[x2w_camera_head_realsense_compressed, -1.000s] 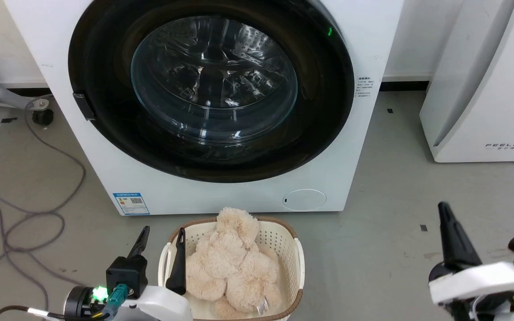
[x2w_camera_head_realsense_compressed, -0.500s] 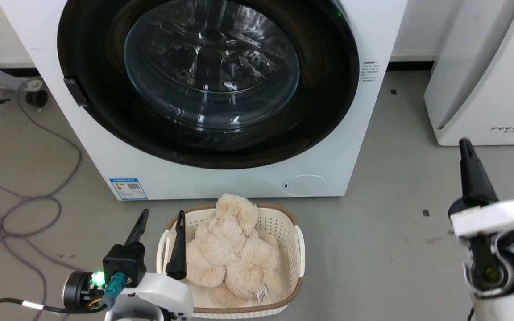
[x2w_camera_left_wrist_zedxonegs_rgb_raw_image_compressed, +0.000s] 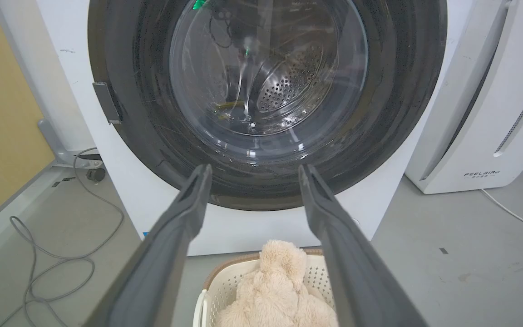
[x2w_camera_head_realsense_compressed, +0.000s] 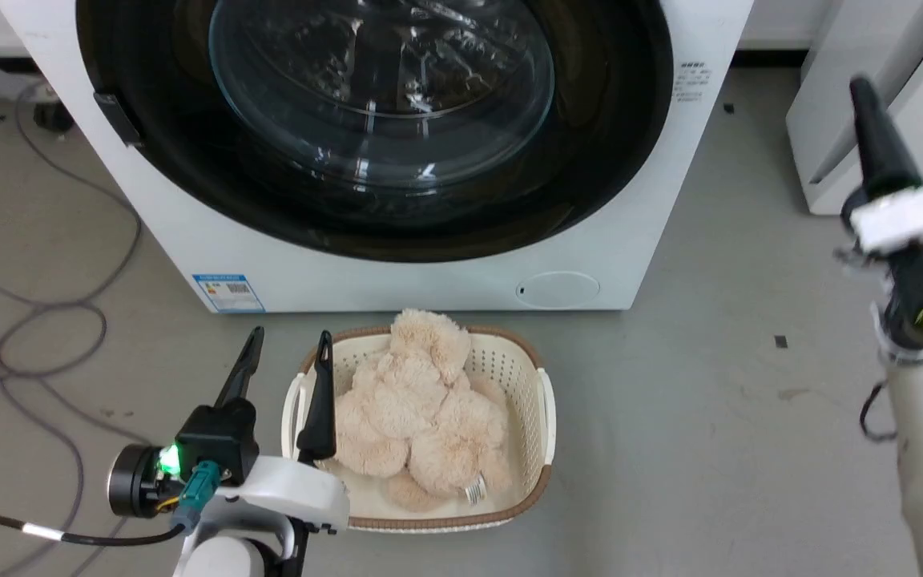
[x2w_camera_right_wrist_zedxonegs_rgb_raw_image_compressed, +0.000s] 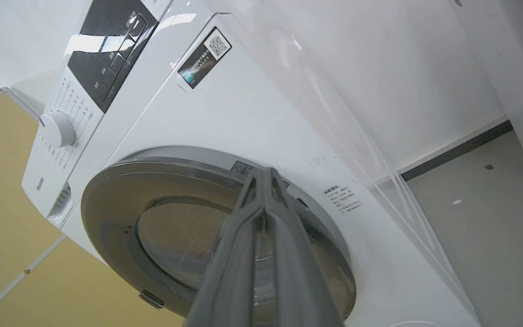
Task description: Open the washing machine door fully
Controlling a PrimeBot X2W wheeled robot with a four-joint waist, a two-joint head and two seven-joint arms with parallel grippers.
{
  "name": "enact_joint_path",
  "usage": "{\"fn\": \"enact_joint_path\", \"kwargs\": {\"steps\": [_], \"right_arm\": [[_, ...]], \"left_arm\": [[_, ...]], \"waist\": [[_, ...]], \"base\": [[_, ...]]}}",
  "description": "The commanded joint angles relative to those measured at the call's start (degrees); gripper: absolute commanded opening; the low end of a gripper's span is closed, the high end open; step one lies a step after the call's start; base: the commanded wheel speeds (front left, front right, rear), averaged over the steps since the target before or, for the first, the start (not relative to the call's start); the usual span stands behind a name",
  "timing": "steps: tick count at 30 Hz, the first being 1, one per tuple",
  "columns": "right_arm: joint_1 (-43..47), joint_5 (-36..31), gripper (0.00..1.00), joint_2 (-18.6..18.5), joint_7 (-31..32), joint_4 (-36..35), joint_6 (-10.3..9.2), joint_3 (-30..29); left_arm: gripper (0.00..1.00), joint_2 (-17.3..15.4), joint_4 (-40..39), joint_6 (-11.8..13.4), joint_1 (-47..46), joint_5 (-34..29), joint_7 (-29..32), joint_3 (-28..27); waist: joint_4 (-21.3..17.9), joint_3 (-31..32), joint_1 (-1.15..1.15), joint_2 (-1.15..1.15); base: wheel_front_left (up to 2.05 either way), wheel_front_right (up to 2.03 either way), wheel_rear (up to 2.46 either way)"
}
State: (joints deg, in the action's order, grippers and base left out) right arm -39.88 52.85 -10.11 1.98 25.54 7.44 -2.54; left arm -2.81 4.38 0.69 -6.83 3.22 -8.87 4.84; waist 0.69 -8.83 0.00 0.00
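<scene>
Washing machine door (x2w_camera_head_realsense_compressed: 606, 160) ajar (L gripper (x2w_camera_head_realsense_compressed: 291, 332) spread, R gripper (x2w_camera_head_realsense_compressed: 860, 82) pressed together, both apart from it).

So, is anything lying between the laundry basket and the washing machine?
No: in the head view, bare floor separates the basket from the washing machine.

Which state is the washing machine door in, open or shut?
Open a little: the washing machine door stands off the washing machine, with a gap at its rim.

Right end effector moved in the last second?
Yes: the right end effector rose up the head view, from the washing machine's base level to well above it.
</scene>
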Motion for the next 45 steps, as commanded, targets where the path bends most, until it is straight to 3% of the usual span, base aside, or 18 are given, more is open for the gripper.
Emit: {"fn": "enact_joint_path", "kwargs": {"steps": [1,9,24,45], "right_arm": [[-2.71,1.80,0.00,-0.62,0.63,1.35,0.03,0.11],[-16.83,6.07,0.00,-2.73,7.14,10.59,0.03,2.19],[-38.36,7.88,0.00,-4.74,26.99,26.23,0.04,12.59],[-57.39,14.15,0.00,-3.01,38.29,38.77,0.04,20.78]], "left_arm": [[1.00,-0.06,-0.18,0.22,-1.15,0.25,-0.61,0.16],[1.00,-0.06,-0.82,0.47,-3.37,0.48,-1.56,0.64],[1.00,-0.06,-1.54,1.25,-6.77,1.39,-3.36,1.90],[1.00,-0.07,-1.28,2.48,-11.60,3.08,-5.87,4.36]], "waist": [[0.21,-0.83,0.00,0.00],[0.84,-4.29,0.00,0.00],[2.00,-9.78,0.00,0.00],[3.50,-16.83,0.00,0.00]], "base": [[0.00,0.00,0.00],[0.00,0.00,0.00],[0.00,0.00,0.00],[0.00,0.00,0.00]]}}
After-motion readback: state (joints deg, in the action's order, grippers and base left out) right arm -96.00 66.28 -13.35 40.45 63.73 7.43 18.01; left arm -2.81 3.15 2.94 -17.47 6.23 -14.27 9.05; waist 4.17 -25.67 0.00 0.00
